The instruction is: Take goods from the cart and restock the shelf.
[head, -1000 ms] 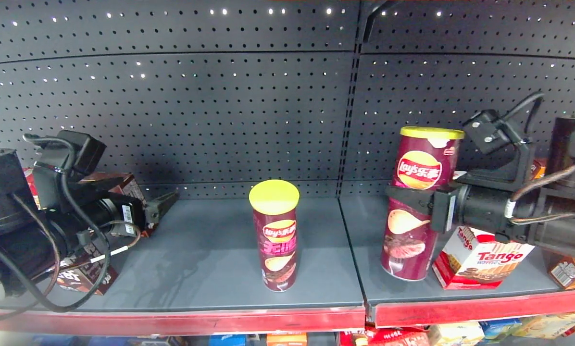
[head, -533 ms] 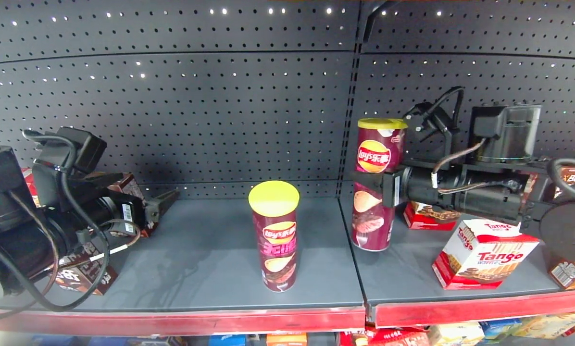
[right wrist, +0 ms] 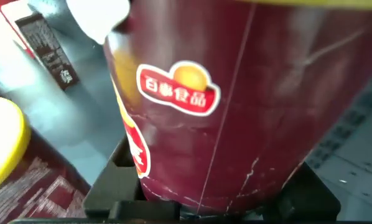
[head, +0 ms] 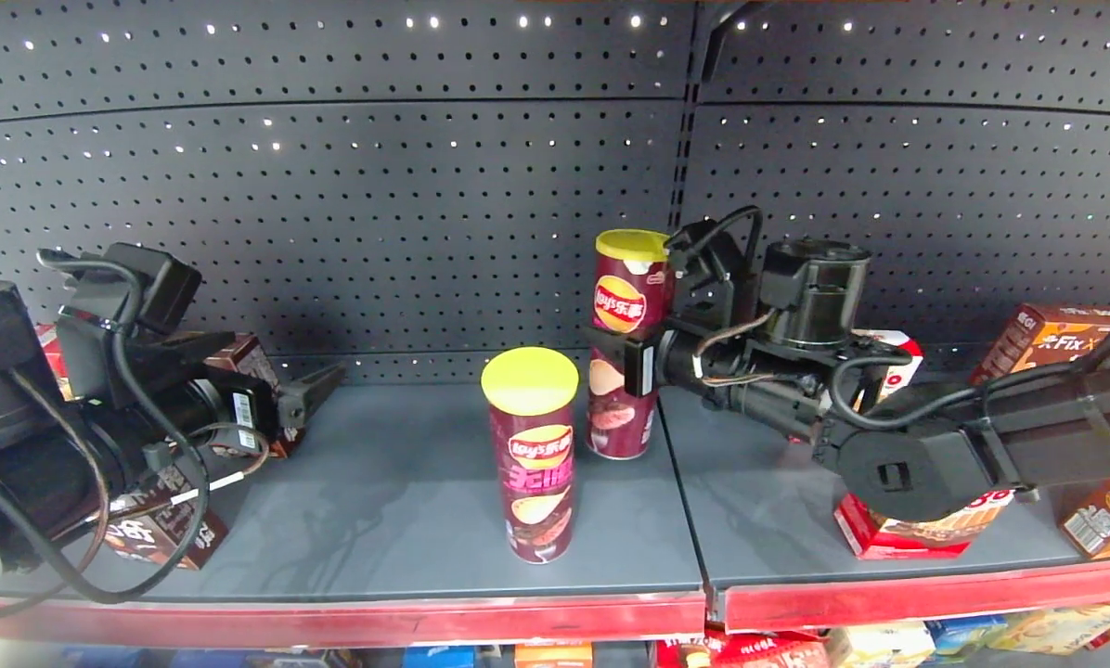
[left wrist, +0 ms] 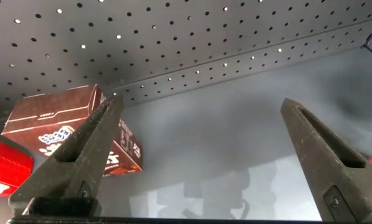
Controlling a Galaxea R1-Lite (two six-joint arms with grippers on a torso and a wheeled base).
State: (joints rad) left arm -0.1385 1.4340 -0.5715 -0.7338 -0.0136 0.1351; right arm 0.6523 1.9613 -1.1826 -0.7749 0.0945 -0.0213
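I'm seeing the right gripper (head: 625, 364) clamping the chip can (head: 622, 278) at mid-height: maroon tube, yellow lid, upright at the back of the shelf (head: 379, 501), just behind a matching standing can (head: 530, 455). My left gripper (left wrist: 198, 155) is hanging wide open, empty, near a brown box (left wrist: 55, 121)

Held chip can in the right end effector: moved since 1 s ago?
Yes. The held can went left, from right of the shelf seam to just left of it, behind the standing can.
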